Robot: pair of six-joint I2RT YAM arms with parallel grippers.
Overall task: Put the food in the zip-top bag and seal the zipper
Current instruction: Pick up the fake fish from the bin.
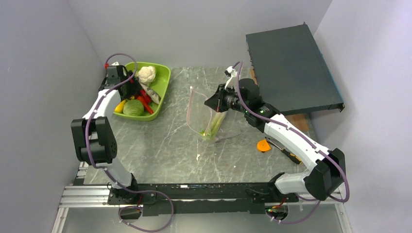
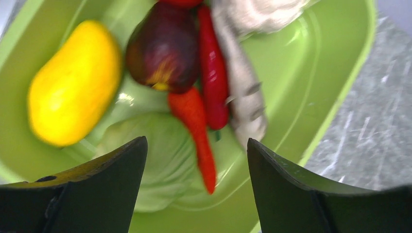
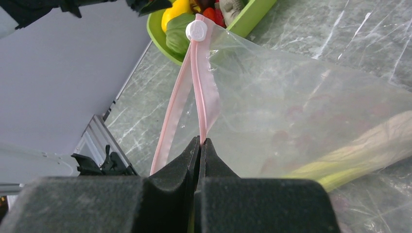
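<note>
The clear zip-top bag (image 1: pixel 206 114) stands open mid-table with pale green stalks (image 1: pixel 216 122) inside; the stalks also show in the right wrist view (image 3: pixel 359 150). My right gripper (image 3: pixel 201 141) is shut on one side of the pink zipper strip (image 3: pixel 206 92), holding the mouth up; a white slider (image 3: pixel 196 30) sits at its end. My left gripper (image 2: pixel 197 148) is open above the lime-green tray (image 2: pixel 335 97), over a green cabbage (image 2: pixel 165 160), red chillies (image 2: pixel 197 131), a dark purple fruit (image 2: pixel 163 48) and a yellow fruit (image 2: pixel 73 82).
A white cauliflower (image 1: pixel 146 74) and a grey fish-like toy (image 2: pixel 243 92) lie in the tray too. A dark flat box (image 1: pixel 291 68) stands at the back right. An orange disc (image 1: pixel 264 145) and a black tool (image 1: pixel 286 152) lie right of the bag.
</note>
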